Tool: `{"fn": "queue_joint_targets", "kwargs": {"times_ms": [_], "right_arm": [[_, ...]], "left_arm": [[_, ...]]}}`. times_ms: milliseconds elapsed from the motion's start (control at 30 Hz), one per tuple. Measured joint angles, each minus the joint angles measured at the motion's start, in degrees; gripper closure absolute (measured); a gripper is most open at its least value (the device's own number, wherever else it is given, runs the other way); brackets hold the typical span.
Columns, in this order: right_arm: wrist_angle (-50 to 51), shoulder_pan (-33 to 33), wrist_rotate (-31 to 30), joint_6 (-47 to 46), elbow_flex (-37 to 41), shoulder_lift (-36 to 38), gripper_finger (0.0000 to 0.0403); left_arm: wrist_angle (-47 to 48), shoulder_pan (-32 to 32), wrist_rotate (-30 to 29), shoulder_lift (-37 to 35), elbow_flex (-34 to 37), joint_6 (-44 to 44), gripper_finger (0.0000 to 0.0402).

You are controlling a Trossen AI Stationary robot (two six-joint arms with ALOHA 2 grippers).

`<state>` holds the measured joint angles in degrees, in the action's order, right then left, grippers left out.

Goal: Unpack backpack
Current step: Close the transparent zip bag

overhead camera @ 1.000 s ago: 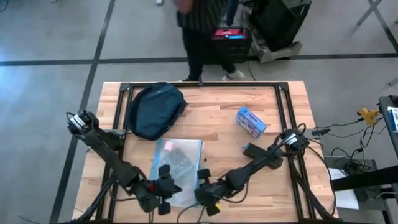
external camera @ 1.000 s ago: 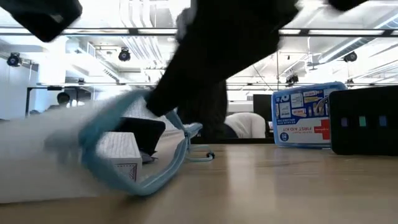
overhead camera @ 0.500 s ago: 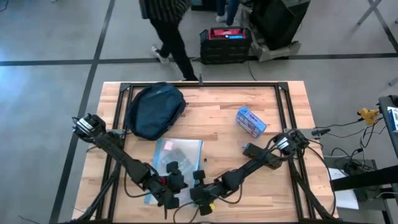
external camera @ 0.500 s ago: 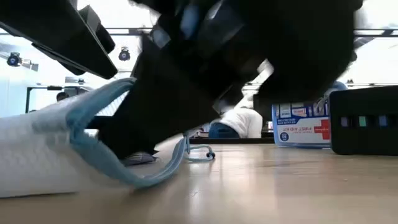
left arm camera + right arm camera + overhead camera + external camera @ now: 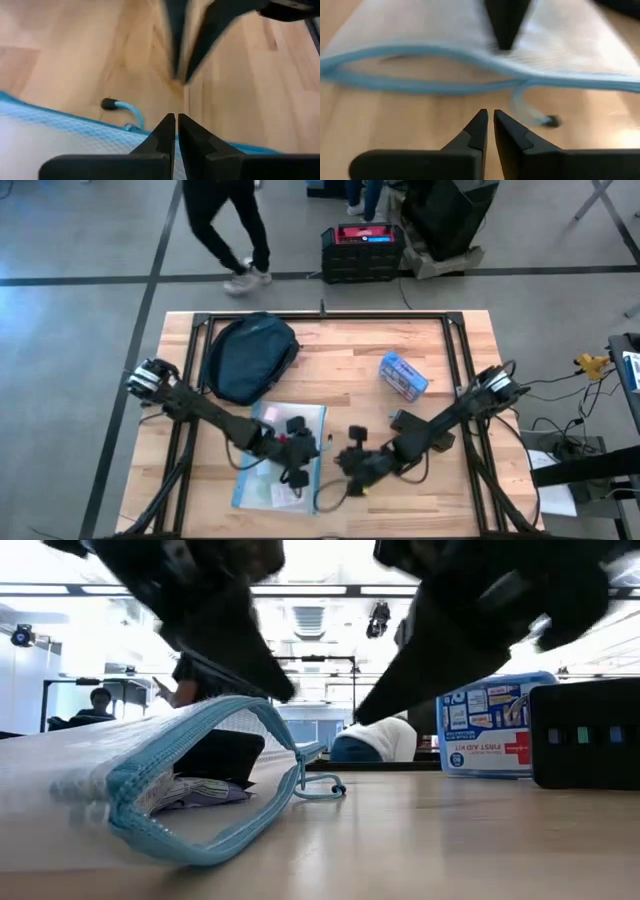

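Swung up-table from the near edge, now hovering closed and empty: left gripper over the clear zip pouch (image 5: 282, 452), right gripper (image 5: 352, 462) over bare table just right of it; better aimed at the backpack (image 5: 248, 357), far-left, untouched.

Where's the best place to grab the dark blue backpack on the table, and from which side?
Probably the backpack is best taken at its top end, near the table's far edge, coming straight down from above. It lies flat and soft, with no handle or strap clearly showing, so pinching a fold of fabric there seems safest. The left gripper is the nearer one; both grippers sit by the clear zip bag.
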<state>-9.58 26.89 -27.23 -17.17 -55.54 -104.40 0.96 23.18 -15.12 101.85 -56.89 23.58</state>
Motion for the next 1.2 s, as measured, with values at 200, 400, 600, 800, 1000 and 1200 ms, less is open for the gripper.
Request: {"fn": "queue_joint_targets", "kwargs": {"times_ms": [200,400,600,800,1000,1200], "right_arm": [[-3.4,-5.9,0.6,1.1,1.6,-2.5,0.0361],[-3.7,-7.6,2.1,0.7,1.4,-6.3,0.0365],[-5.3,-7.1,1.6,-1.0,1.3,-7.9,0.038],[-5.1,-5.0,0.7,-2.9,1.6,-8.1,0.0384],[-4.4,-0.7,0.7,-6.9,1.8,-8.1,0.0384],[-4.1,5.7,-3.0,-12.0,2.0,-8.2,0.0384]], "left_arm": [[0.7,-3.5,0.9,5.0,0.0,-0.5,0.0396],[1.8,-4.3,2.1,3.9,0.1,-2.0,0.0396],[3.6,-6.3,-2.8,1.3,0.1,-5.7,0.0396],[8.3,-10.5,-3.4,2.5,1.4,-4.8,0.0396],[7.2,-11.5,-3.6,2.9,3.5,-3.9,0.0396],[7.2,-11.5,-3.6,2.7,4.3,-3.1,0.0396]]}}
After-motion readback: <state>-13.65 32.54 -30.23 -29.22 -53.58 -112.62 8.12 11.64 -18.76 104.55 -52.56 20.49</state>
